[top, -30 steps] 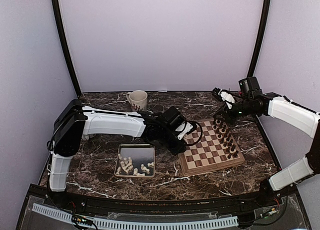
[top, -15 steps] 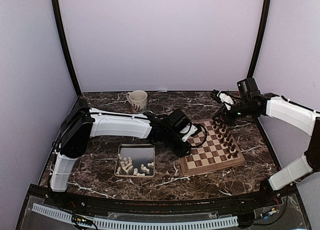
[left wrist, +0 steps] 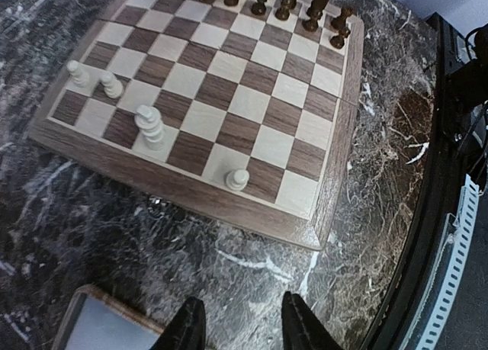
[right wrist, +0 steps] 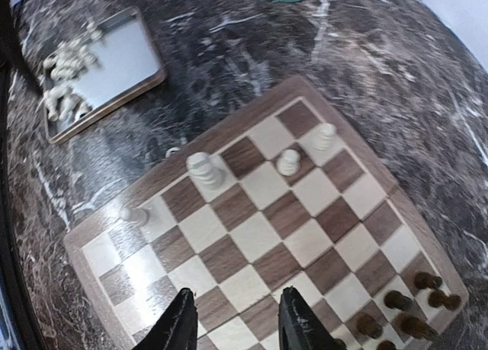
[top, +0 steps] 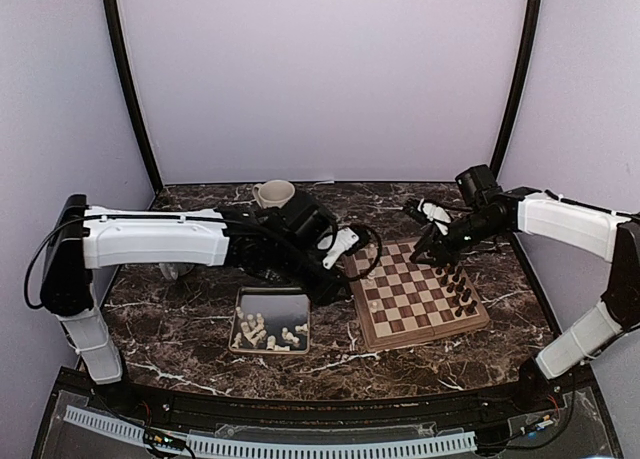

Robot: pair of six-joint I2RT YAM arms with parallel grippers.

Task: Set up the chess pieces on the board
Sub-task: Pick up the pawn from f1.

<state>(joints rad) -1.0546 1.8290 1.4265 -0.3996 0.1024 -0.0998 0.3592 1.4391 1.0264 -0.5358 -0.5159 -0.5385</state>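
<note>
Lower left overhead, tiny cream-white chess pieces (top: pixel 256 331) look light, rigid, tippy, best pinched mid-body; left hand (left wrist: pixel 242 327) and right hand (right wrist: pixel 232 319) hang released.

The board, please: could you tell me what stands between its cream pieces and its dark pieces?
Nothing: only bare board squares, clearest in the left wrist view.

Dark marble counter (top: pixel 180 314) bearing a silver tray (top: pixel 283 305), a cream mug (top: pixel 273 192), possibly patterned, and dark brown chess pieces (top: pixel 457 284) at right.
</note>
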